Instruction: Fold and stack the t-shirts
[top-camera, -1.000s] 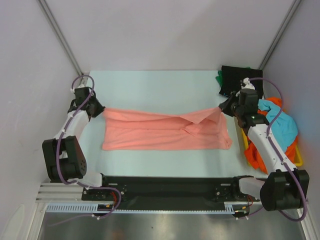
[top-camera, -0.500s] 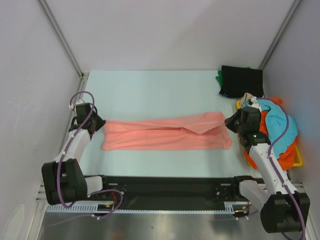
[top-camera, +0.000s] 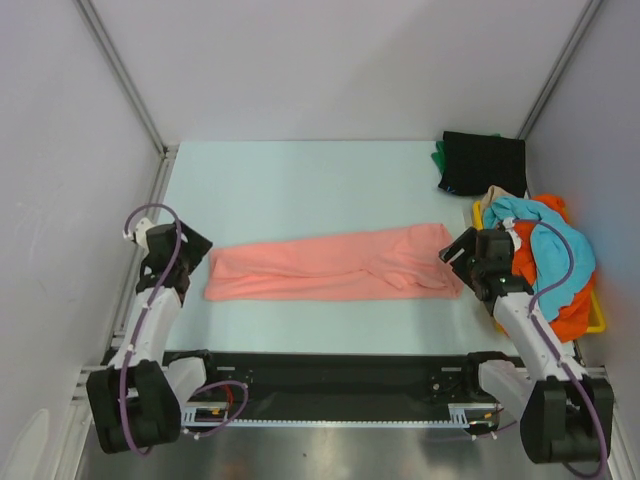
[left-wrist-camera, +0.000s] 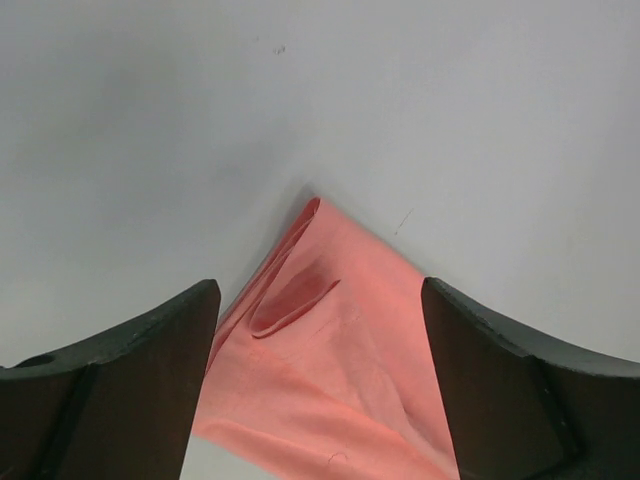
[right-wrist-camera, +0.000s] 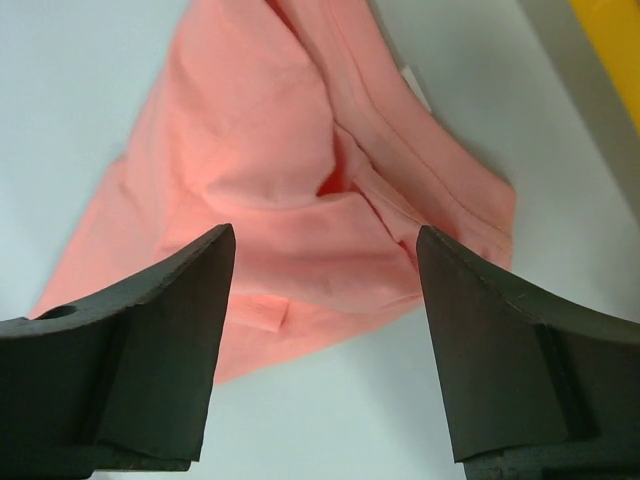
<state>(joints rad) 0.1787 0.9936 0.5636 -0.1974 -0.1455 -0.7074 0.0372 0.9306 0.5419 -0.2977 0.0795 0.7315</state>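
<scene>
Well, left end effector (top-camera: 190, 249) and right end effector (top-camera: 453, 256) gape empty; the limp, light salmon pink t-shirt (top-camera: 330, 266) probably wants corner pinches.

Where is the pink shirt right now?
In the top view, the salmon pink t-shirt lies flat between the left gripper and right gripper, with the yellow tray to its right.

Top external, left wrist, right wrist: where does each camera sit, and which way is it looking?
Top external: fixed above and behind, looking down on the table; left arm and right arm flank the pink shirt.
Left wrist: on that arm, looking past the open left gripper at a shirt corner.
Right wrist: past the open right gripper at the shirt's other end, yellow tray corner.
All three share the shirt.
</scene>
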